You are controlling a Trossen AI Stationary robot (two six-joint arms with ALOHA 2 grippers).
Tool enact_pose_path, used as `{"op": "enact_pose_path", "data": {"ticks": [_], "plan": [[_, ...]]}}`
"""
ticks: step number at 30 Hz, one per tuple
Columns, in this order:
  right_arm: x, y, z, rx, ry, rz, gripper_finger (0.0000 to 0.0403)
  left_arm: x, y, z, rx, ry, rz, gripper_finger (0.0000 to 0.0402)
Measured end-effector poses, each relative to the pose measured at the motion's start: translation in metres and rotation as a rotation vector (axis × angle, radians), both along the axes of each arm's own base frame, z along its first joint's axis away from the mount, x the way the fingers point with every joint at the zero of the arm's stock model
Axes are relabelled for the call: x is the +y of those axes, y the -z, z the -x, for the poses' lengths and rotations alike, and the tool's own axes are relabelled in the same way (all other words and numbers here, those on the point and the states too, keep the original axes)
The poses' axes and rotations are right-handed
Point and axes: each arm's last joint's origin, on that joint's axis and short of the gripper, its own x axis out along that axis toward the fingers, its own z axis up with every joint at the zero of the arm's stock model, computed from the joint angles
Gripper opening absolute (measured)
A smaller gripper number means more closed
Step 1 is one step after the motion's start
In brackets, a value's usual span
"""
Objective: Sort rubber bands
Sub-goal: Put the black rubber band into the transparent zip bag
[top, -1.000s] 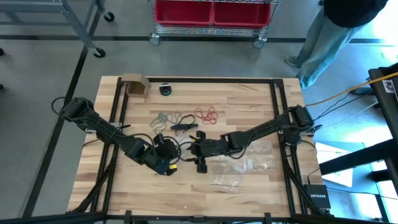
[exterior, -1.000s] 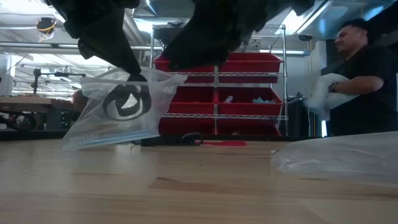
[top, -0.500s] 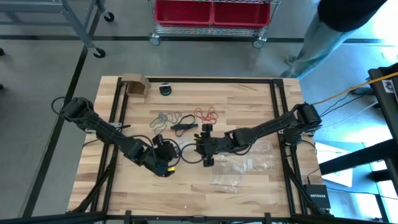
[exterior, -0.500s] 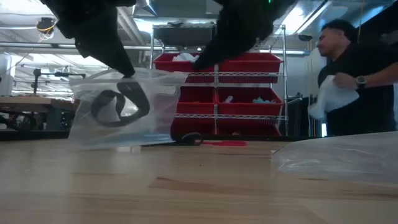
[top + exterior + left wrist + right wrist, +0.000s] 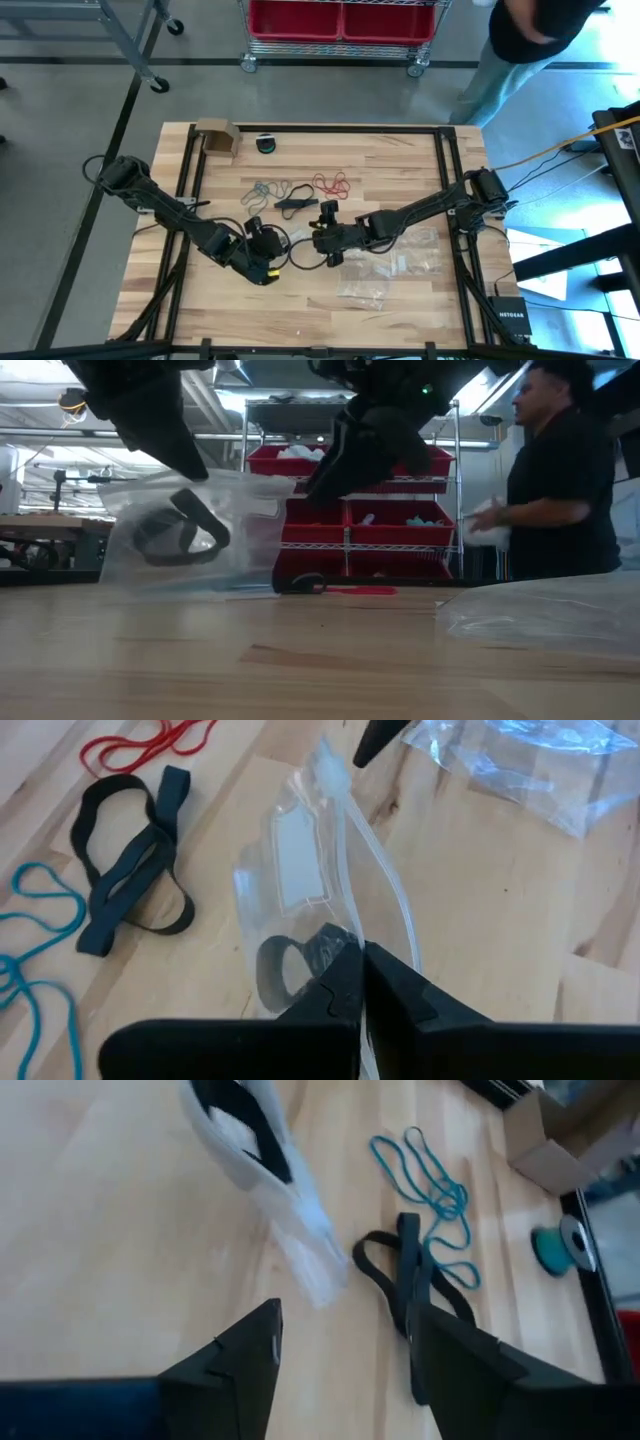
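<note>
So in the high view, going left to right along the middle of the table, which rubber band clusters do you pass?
teal rubber bands → black rubber bands → red rubber bands

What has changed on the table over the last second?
The right gripper, open, swung up toward the loose bands, then eased back a little; it is empty and off the bag. The left gripper stayed shut on the bag, which holds a black band. The black bands, red bands and teal bands on the table stayed put.
</note>
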Motion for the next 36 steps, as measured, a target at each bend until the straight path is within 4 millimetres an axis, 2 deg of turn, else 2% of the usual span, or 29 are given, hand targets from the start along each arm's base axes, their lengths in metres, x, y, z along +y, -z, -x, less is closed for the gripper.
{"op": "enact_pose_path", "data": {"ticks": [5, 12, 15, 19, 22, 24, 28, 30, 31, 36], "plan": [[-0.033, 0.003, -0.002, 0.043, 0.087, -0.086, 0.0207, 0.008, -0.01, 0.012, 0.018, -0.051, 0.019, 0.0], [-0.096, 0.009, -0.011, 0.047, 0.102, -0.194, 0.0207, 0.021, -0.019, 0.033, 0.087, -0.116, 0.006, 0.0], [-0.116, 0.024, -0.016, 0.065, 0.069, -0.228, 0.0207, 0.023, -0.02, 0.036, 0.106, -0.116, -0.008, 0.0], [-0.13, 0.052, -0.02, 0.118, 0.07, -0.264, 0.0207, 0.023, -0.02, 0.036, 0.11, -0.111, -0.014, 0.0], [-0.135, 0.071, -0.021, 0.166, 0.083, -0.277, 0.0202, 0.023, -0.02, 0.036, 0.11, -0.111, -0.014, 0.0], [-0.135, 0.076, -0.022, 0.172, 0.083, -0.283, 0.0183, 0.023, -0.02, 0.036, 0.112, -0.105, -0.019, 0.0], [-0.131, 0.075, -0.02, 0.208, 0.091, -0.294, 0.0091, 0.023, -0.02, 0.036, 0.113, -0.1, -0.022, 0.0], [-0.124, 0.07, -0.013, 0.27, 0.1, -0.304, 0.0032, 0.023, -0.02, 0.036, 0.112, -0.101, -0.023, 0.0], [-0.119, 0.066, -0.008, 0.3, 0.101, -0.307, 0.0018, 0.022, -0.02, 0.035, 0.109, -0.101, -0.021, 0.0], [-0.077, 0.05, 0.008, 0.409, 0.086, -0.351, 0.0017, 0.022, -0.021, 0.034, 0.091, -0.115, -0.002, 0.0]]}}
